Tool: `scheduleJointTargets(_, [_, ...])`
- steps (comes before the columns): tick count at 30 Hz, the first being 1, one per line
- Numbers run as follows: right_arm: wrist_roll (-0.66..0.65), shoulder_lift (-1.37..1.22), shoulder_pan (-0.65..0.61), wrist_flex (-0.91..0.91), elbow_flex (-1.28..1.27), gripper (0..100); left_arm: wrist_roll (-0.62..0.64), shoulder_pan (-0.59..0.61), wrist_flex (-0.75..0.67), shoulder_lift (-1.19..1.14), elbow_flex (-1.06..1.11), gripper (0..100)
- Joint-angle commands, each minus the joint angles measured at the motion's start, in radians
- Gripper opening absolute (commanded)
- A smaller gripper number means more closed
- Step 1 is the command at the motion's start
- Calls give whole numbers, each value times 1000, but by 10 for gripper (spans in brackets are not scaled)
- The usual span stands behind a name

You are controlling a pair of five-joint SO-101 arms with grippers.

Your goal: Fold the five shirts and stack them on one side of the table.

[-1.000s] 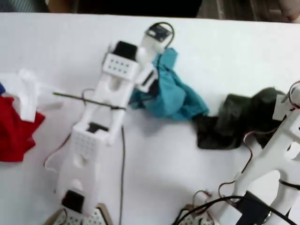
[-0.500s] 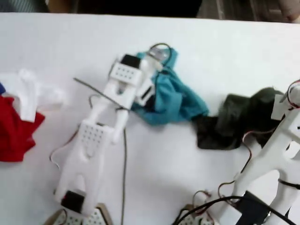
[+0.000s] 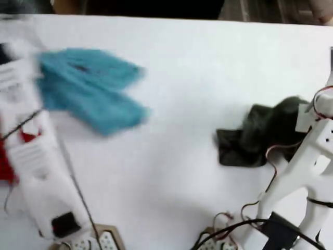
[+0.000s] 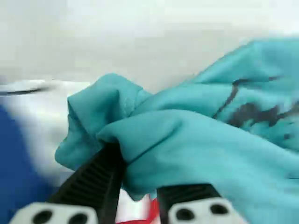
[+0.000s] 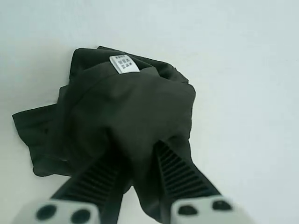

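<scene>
A teal shirt (image 3: 91,88) hangs spread out over the far left of the table, pinched at one bunched edge by my left gripper (image 3: 37,73). In the left wrist view the teal shirt (image 4: 205,130) is wedged between the black fingers (image 4: 100,177) of that gripper (image 4: 138,184). A dark shirt (image 3: 255,135) lies crumpled at the right. My right gripper (image 3: 307,112) sits at its right end. In the right wrist view this gripper (image 5: 140,175) is shut on a fold of the dark shirt (image 5: 117,107), whose white label faces up.
A red shirt (image 3: 4,164) lies at the left edge, partly behind the left arm (image 3: 36,166). Blue and white cloth (image 4: 23,154) lies under the teal shirt. Cables (image 3: 234,224) and the arm bases line the near edge. The white table (image 3: 182,172) is bare in the middle.
My left arm has swung sharply from the table's middle to the far left, dragging the teal shirt with it and opening it out. The right arm and dark shirt stayed put.
</scene>
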State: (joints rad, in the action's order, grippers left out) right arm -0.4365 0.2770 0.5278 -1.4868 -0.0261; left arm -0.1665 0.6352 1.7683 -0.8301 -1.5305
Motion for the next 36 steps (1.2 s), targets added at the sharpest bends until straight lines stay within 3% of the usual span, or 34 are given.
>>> scheduleJointTargets(1, [-3,56,-54,21,-25,22,-2,204,14,226,-151,24])
scheduleJointTargets(5, [5,56,-113,21,-54,22,-61,354,-37,400,-111,24])
scheduleJointTargets(10, [6,58,-196,16,-55,22,-126,397,-31,411,-104,24])
scheduleJointTargets(28, [6,58,-321,21,-52,23,-141,419,-54,-253,-111,25])
scheduleJointTargets(31, [6,58,-323,21,-51,23,-207,394,-20,-262,-114,79])
scheduleJointTargets(36, [6,58,-323,22,-51,24,-209,361,-12,-123,-142,226])
